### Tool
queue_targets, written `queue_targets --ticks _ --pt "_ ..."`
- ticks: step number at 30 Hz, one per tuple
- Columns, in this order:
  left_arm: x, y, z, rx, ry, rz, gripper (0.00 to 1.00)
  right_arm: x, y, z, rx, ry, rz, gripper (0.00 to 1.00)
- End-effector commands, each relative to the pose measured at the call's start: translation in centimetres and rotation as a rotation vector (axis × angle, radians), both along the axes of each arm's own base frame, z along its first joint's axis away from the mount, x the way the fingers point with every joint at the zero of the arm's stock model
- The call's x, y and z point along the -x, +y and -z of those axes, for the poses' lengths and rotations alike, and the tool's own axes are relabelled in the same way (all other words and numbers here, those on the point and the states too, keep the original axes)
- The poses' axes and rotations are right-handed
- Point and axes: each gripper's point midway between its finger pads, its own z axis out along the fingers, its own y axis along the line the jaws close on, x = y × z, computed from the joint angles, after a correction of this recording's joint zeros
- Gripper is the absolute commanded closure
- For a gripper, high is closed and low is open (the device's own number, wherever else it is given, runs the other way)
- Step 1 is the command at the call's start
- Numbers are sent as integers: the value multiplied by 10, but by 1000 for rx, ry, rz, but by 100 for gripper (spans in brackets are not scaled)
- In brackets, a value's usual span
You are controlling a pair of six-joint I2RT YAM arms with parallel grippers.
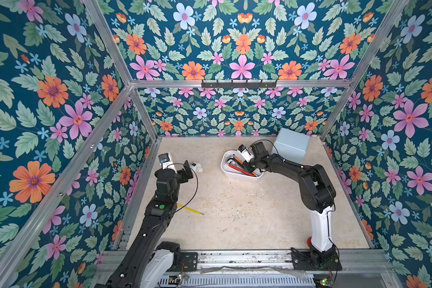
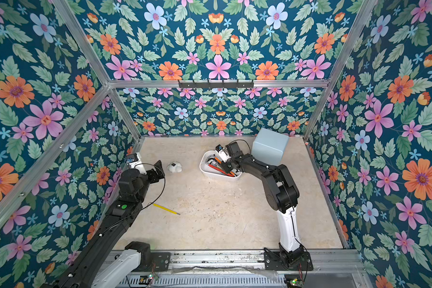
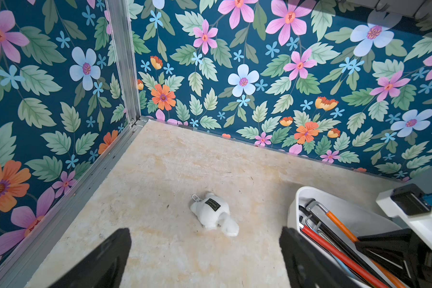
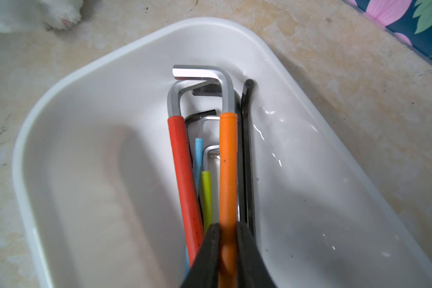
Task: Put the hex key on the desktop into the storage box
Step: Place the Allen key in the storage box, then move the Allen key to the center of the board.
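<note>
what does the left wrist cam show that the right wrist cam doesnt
Only the left wrist view: the whole white plush toy with its metal clip, the open left gripper, and the aluminium rail in the wall corner.
Only the right wrist view: the green-handled hex key, and the right gripper with a jaw on each side of the orange-handled hex key.
Both: the storage box, the red-handled hex key and the desktop.

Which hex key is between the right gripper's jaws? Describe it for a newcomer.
Next to the pale blue box sits the white storage box, holding a bundle of tools. The hex key between the jaws of the right gripper is the one with an orange sleeve; its neighbours' are red, blue and green.
</note>
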Motion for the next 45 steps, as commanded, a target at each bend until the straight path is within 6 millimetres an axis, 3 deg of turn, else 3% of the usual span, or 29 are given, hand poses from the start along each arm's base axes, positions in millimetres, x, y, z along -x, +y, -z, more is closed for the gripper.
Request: queue_targets --ticks 1,6,10,13,20,24,28,35,45 --pt "0 1 -5 -11 -11 -1 1 -6 1 -12 -16 -33 26 67" --pt "0 1 -6 -11 -12 -1 1 -8 2 -36 -42 -68 36 58" --pt "0 1 -8 -6 -15 -3 1 6 13 -67 -90 -105 23 57" --pt "1 2 -11 -1 -22 -12 1 39 38 -83 -147 -116 -32 55" --pt "5 7 -12 -3 -20 -38 1 155 119 -79 -278 -96 -220 53" --pt "5 7 -12 2 -20 -39 1 206 160 -68 -310 -57 -334 52" --pt "7 9 -13 1 -25 -45 1 235 192 -44 -297 3 -399 53" --pt "7 8 -11 1 -23 -41 1 251 226 -2 -230 36 -420 54" --pt "8 9 -11 1 -27 -43 1 259 248 39 -95 31 -433 57"
